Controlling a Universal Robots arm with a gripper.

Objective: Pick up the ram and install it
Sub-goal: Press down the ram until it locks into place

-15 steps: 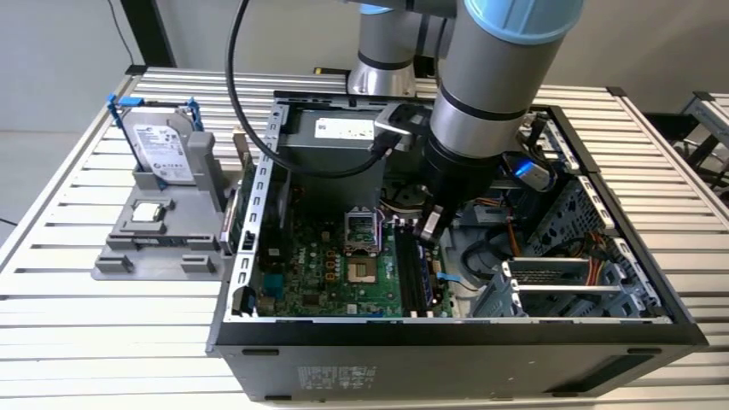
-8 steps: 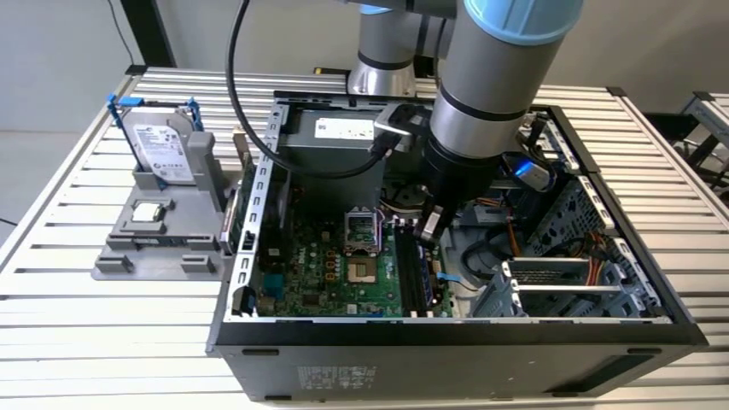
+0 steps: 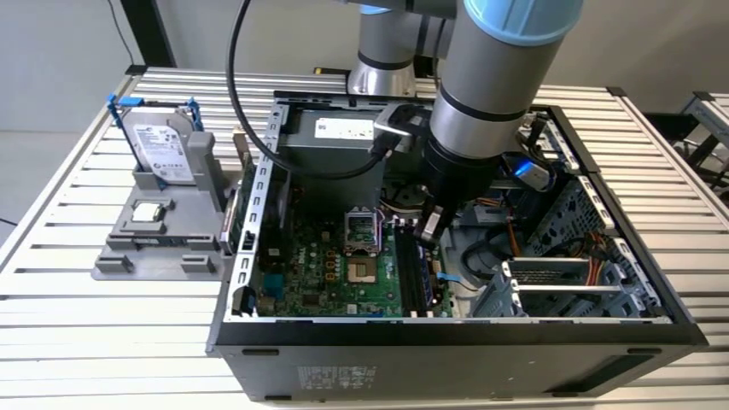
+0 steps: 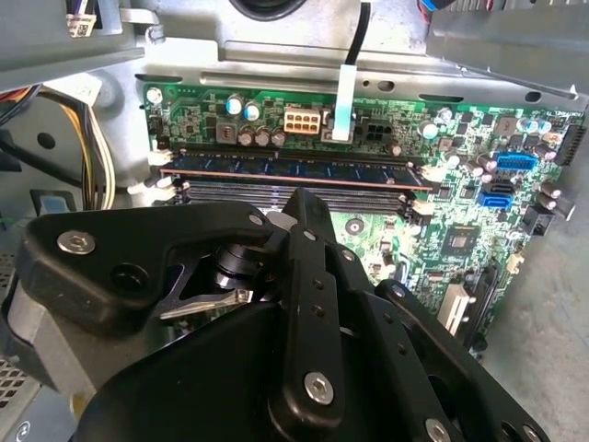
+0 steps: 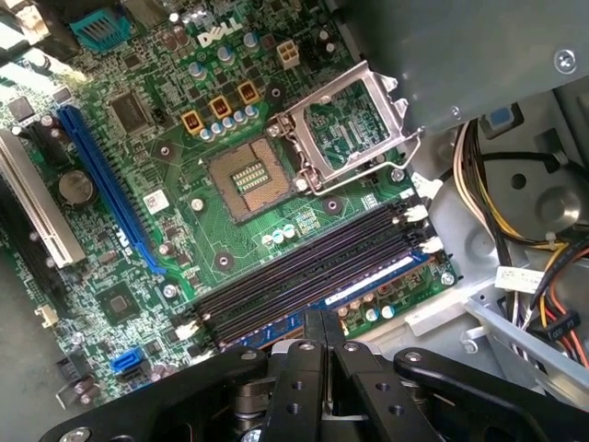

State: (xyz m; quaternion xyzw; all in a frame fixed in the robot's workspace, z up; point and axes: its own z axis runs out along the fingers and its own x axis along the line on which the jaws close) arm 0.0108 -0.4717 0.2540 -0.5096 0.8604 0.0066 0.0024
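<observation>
One slatted metal desk [image 3: 68,282] carries one open computer case [image 3: 456,337] and, off the case wall toward the exterior view's left, one grey holder [image 3: 171,231]. One robot arm [image 3: 496,94] comes down into the case from above, passing between the power supply [image 3: 330,137] at the far wall and the drive cage [image 3: 569,282] on the exterior view's right; cables [image 3: 501,248] crowd the floor of the case beside the arm, so room on that side is tight. The holder keeps one silver hard drive [image 3: 160,149] standing upright and one small square processor chip [image 3: 146,212] lying flat below it.

One green motherboard [image 3: 330,273] covers the case floor. Its processor socket [image 5: 253,180] lies open, the metal frame [image 5: 345,129] tipped up beside it. Next to the socket run four memory slots [image 5: 304,276], side by side. One ram [image 4: 294,171] sits in the slot farthest from the socket, level along its length, white clips [image 4: 152,187] at its ends.

The hand [image 5: 317,341] hovers directly over the ram, apart from it, fingers [image 5: 308,336] pressed together and pinching nothing.
</observation>
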